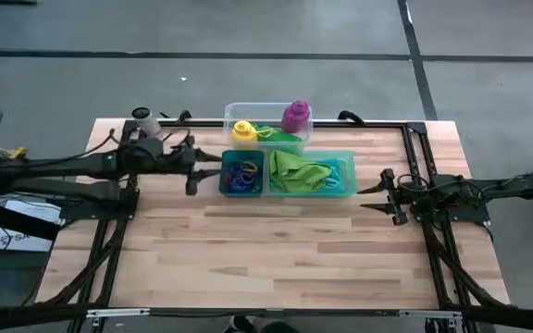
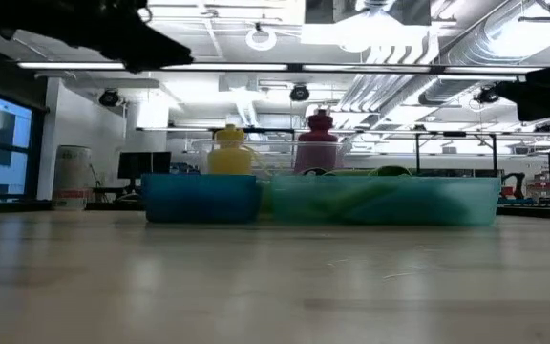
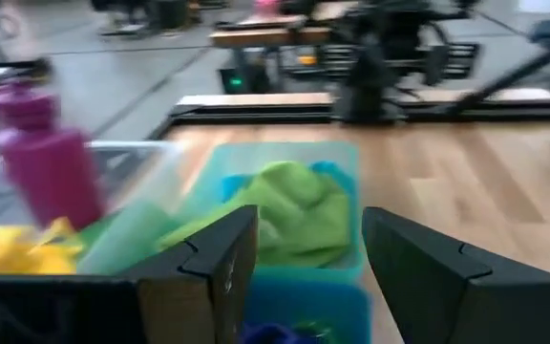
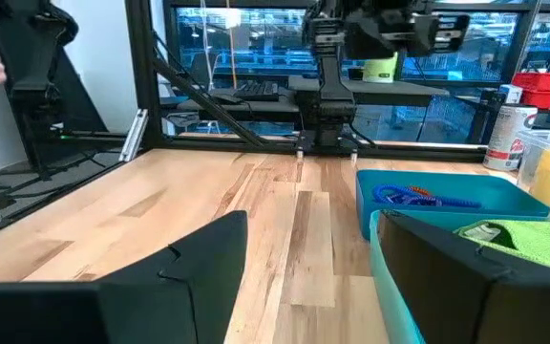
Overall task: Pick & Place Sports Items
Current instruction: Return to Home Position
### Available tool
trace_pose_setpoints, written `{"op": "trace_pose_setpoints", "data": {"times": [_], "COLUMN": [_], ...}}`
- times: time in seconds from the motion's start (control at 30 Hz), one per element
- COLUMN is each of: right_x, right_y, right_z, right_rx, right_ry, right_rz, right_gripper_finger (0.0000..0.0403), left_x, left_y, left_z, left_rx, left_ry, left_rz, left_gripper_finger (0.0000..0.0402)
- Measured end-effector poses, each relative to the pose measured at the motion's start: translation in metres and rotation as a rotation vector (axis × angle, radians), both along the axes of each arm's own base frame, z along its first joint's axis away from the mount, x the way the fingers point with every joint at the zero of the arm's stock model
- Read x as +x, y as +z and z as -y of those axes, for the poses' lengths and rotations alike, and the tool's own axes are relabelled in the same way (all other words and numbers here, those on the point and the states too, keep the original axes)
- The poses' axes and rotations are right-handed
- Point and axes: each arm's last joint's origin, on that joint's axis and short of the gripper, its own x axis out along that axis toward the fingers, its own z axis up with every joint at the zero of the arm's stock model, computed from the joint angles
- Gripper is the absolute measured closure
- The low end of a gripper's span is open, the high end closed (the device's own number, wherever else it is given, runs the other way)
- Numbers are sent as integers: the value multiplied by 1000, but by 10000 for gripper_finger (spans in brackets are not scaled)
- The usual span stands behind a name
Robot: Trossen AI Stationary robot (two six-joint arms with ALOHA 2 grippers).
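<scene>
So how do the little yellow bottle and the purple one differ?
The yellow bottle is squatter and shorter; the purple bottle stands taller, with a narrower neck. In the high view, the yellow bottle is at the left end of the clear tub and the purple bottle is at its right end. Both stand upright in that tub, behind the teal tray.

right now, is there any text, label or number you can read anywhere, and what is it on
No text can be read in any view.
White panel off the table's left edge: dark lettering, too small to read.
White canister beyond the table: red label band, too blurred to read.
Yellow bottle and purple bottle: no print visible.
</scene>
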Motion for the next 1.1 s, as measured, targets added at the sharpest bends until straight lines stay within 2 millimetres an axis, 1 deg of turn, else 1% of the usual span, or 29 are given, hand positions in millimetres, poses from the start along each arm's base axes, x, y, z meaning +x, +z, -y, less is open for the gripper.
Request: {"op": "trace_pose_setpoints", "data": {"times": [0.07, 0.2, 0.33, 0.73, 0.93, 1.1], "right_x": [0, 0, 0, 0, 0, 0], "right_y": [0, 0, 0, 0, 0, 0], "right_z": [0, 0, 0, 0, 0, 0], "right_rx": [0, 0, 0, 0, 0, 0], "right_ry": [0, 0, 0, 0, 0, 0], "right_rz": [0, 0, 1, 1, 0, 0], "right_gripper_finger": [214, 214, 214, 214, 214, 214], "left_x": [-5, -14, -25, -58, -68, -72], "left_y": [-2, -10, -14, -31, -45, -57], "left_z": [-1, -1, 2, 16, 21, 22], "left_rx": [-6, -8, -25, -17, -51, -79], "left_ry": [28, 29, 32, -19, -31, 2], "left_rz": [8, 11, 40, 119, 160, 196], "left_gripper_finger": [248, 248, 248, 248, 248, 248]}}
